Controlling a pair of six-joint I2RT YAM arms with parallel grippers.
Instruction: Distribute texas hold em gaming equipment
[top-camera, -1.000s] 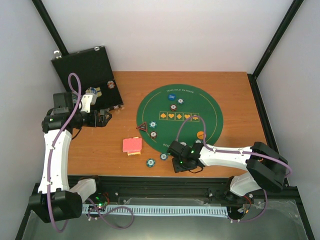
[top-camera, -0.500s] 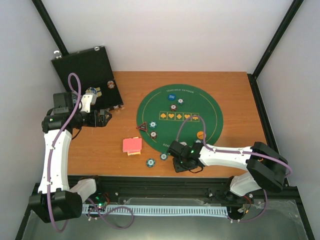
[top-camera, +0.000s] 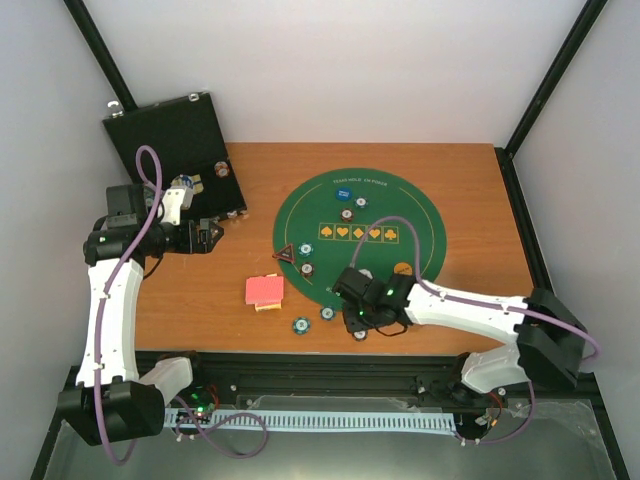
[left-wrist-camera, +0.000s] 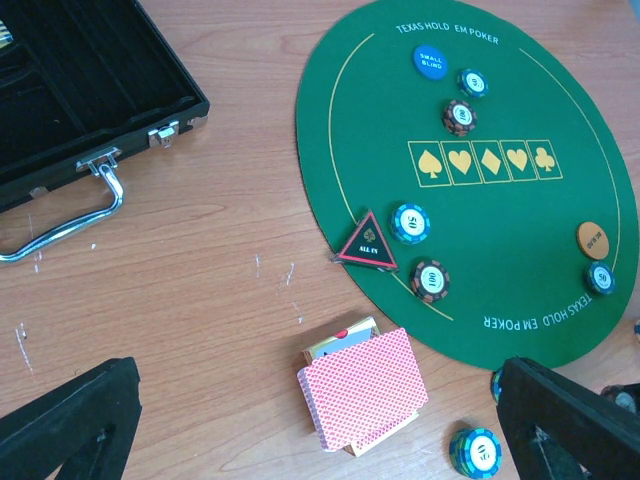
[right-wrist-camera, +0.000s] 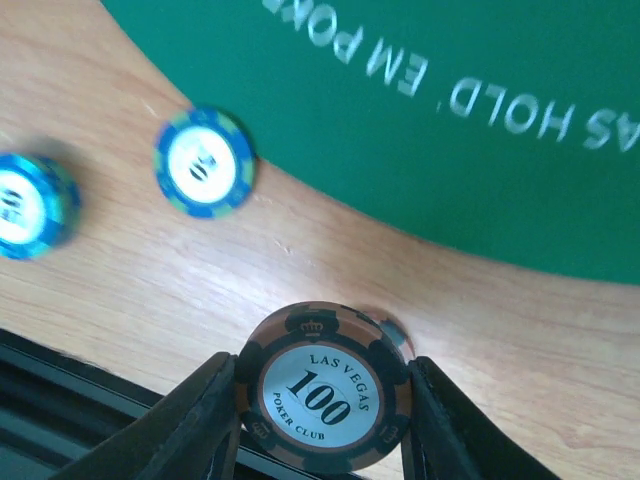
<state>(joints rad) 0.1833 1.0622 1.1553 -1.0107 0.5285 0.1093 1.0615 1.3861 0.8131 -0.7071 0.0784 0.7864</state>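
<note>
**Brown stripe-edged poker chip (right-wrist-camera: 325, 390) clamped in the right gripper (right-wrist-camera: 325, 405)**

The right wrist view shows the chip face-on, marked 100. It is pinched by its rim between the two black fingers (right-wrist-camera: 195, 425), over the bare wooden table (right-wrist-camera: 480, 320) just off the near rim of the green round felt mat (right-wrist-camera: 450, 90). Two teal chips (right-wrist-camera: 205, 163) lie on the wood nearby. In the top view the held chip cannot be made out under the gripper. The left wrist view gives what the right wrist view lacks: the red-backed playing cards (left-wrist-camera: 360, 390) stacked on the wood and the dark triangular marker (left-wrist-camera: 366, 243) at the mat's edge. The left gripper (top-camera: 208, 237) hangs with its jaws wide apart beside the black case (top-camera: 170, 130).
</note>
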